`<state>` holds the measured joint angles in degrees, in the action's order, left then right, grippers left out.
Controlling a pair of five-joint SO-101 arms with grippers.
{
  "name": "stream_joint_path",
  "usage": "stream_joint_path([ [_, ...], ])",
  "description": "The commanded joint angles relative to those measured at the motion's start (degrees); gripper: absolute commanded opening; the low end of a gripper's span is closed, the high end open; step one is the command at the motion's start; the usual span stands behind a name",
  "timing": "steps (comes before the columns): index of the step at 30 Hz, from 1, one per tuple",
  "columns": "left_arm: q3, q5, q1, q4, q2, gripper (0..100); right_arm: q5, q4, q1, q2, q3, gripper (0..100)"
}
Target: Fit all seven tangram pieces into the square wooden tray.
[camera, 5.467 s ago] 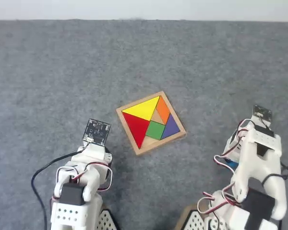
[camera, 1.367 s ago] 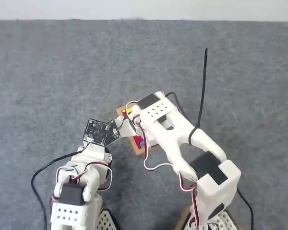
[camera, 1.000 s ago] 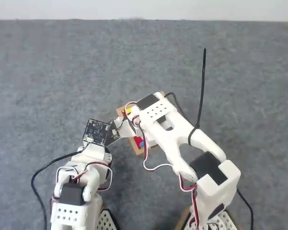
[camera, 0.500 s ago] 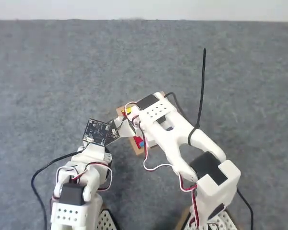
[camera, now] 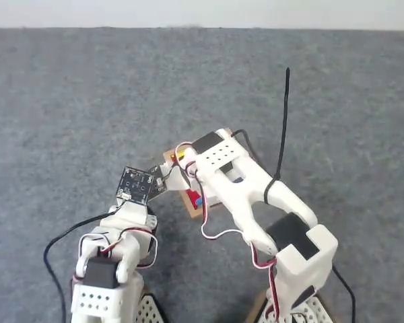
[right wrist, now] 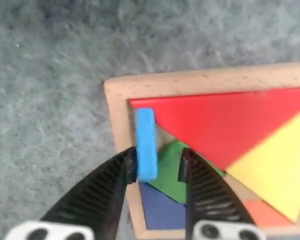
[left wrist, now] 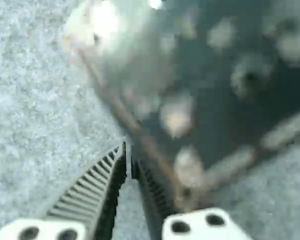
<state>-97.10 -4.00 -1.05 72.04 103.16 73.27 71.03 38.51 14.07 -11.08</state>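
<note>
**Blue piece on edge at the tray corner, not yet flat**

High view: The right arm [camera: 242, 182] reaches across the table [camera: 87, 101] and covers most of the tray [camera: 168, 156]. Some wooden corners and a strip of the near edge show, with a bit of red and blue beside the arm. The left arm [camera: 114, 249] sits back by the table's near edge, its tip close to the tray, probably so it does not crowd the other arm.

Left wrist view: The left gripper [left wrist: 128, 162] is clenched, fingers pressed together with nothing between them. A dark blurred shape, likely the other arm, lies just ahead.

Right wrist view: The right gripper [right wrist: 158, 157] hangs over 1 corner of the tray [right wrist: 117, 110]. The blue piece [right wrist: 146, 145] stands on its edge just inside the tray wall, with 1 end near that corner. It touches 1 finger [right wrist: 125, 172], and green shows in the gap before the other finger, so the jaws are parted and the piece is not pinched. The red triangle [right wrist: 215, 125], yellow triangle [right wrist: 275, 170], green piece [right wrist: 170, 170], dark blue piece [right wrist: 162, 210] and orange piece [right wrist: 262, 210] lie flat inside. A bare wooden slot shows beside the blue piece. Standing on edge probably lets it tip into that slot, and a nudge from the touching finger looks like what it needs. The risk is that it wedges against the red triangle.
</note>
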Motion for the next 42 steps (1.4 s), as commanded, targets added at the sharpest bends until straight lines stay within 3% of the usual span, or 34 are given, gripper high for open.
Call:
stream_joint_path([
  [1, 0.6, -0.1, 0.1, 0.2, 0.9, 2, -2.9, 0.7, -2.3, -4.3, 4.7, 14.7],
  [16, 0.6, -0.1, 0.1, 0.2, 0.9, 2, -8.0, 0.1, -2.9, -5.1, 7.0, 13.6],
  [18, 0.6, -0.1, 0.1, 0.2, 0.9, 2, -13.7, 0.1, -4.0, -5.1, 10.1, 11.0],
  [24, 0.6, -0.1, 0.1, 0.2, 0.9, 2, -41.1, -2.7, -10.7, -5.5, 14.6, 3.9],
  [30, 0.6, -0.1, 0.1, 0.2, 0.9, 2, -51.8, -2.4, -13.4, -7.3, 9.8, 0.4],
  [38, 0.6, -0.1, 0.1, 0.2, 0.9, 2, -60.0, -28.4, -13.2, -34.2, -25.2, 0.9],
  [42, 0.6, -0.1, 0.1, 0.2, 0.9, 2, -62.4, -30.9, -9.5, -37.0, -32.1, 0.9],
])
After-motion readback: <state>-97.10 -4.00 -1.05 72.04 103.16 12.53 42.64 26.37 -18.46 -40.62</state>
